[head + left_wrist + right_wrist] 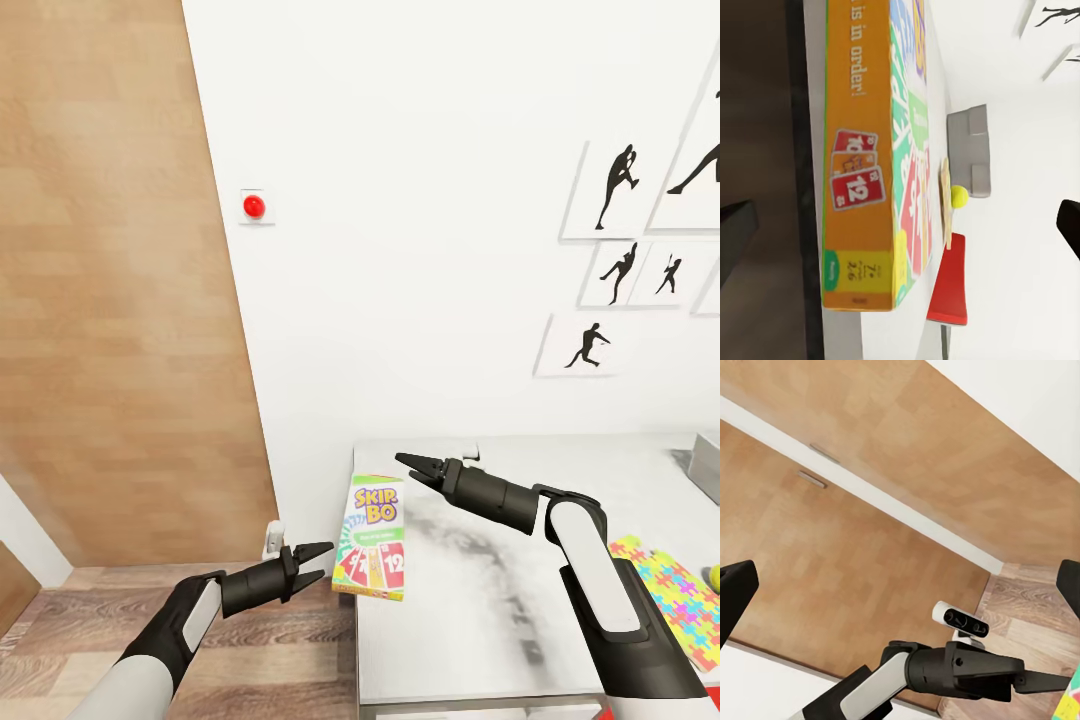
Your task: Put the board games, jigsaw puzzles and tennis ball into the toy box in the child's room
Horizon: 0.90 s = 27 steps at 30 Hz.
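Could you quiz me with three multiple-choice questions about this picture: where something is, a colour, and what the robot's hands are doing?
1. Where does the board game lie?
A. at the table's left edge
B. on the floor
C. in the toy box

2. What colour is the round button on the wall?
A. green
B. red
C. blue

3. How is the left gripper?
A. shut on the game
B. open, beside the game
C. holding a ball

Answers:
1 A, the box sits along the table edge.
2 B, it shows red.
3 B, its fingers are spread, gripping nothing.

The board game [373, 537] reads "SKIP BO", with "12" on its cards.
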Available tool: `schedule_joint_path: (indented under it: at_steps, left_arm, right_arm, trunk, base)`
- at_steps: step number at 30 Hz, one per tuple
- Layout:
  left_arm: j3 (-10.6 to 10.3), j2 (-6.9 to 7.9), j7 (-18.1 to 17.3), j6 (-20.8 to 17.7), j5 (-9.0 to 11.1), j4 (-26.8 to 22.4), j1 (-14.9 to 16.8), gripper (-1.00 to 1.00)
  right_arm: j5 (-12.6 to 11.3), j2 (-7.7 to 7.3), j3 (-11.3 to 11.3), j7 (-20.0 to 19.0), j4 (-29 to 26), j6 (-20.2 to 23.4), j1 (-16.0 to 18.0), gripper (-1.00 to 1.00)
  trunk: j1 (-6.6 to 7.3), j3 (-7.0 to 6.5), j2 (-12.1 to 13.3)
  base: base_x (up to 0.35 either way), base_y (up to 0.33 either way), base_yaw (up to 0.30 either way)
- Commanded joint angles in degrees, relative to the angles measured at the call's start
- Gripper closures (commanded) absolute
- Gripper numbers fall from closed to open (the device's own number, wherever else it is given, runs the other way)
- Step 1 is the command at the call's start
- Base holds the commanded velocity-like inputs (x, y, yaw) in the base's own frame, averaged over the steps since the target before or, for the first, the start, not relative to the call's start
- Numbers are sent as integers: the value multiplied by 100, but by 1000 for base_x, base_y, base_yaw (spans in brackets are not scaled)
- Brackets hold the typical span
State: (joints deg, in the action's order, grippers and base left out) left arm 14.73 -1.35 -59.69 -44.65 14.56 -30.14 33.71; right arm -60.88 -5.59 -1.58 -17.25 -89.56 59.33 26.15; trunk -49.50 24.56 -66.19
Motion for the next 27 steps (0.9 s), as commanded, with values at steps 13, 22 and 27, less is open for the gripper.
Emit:
schedule_joint_path:
  at_steps: [13,22,27]
  left_arm:
    - [29,-6,-16,-35,-14,-1,4,-100]
    - [29,-6,-16,-35,-14,-1,4,-100]
    - [29,-6,-16,-35,-14,-1,4,-100]
  right_arm:
    - [59,-3,-8,-59,0,8,5,-100]
    - [59,-3,-7,-59,0,8,5,-100]
    - [59,-3,-5,-59,0,8,5,-100]
  trunk:
    - [0,6,-4]
    - [0,6,-4]
    - [0,6,-4]
  base:
    - [-37,-27,0]
    - [-2,-2,0]
    - [0,-6,0]
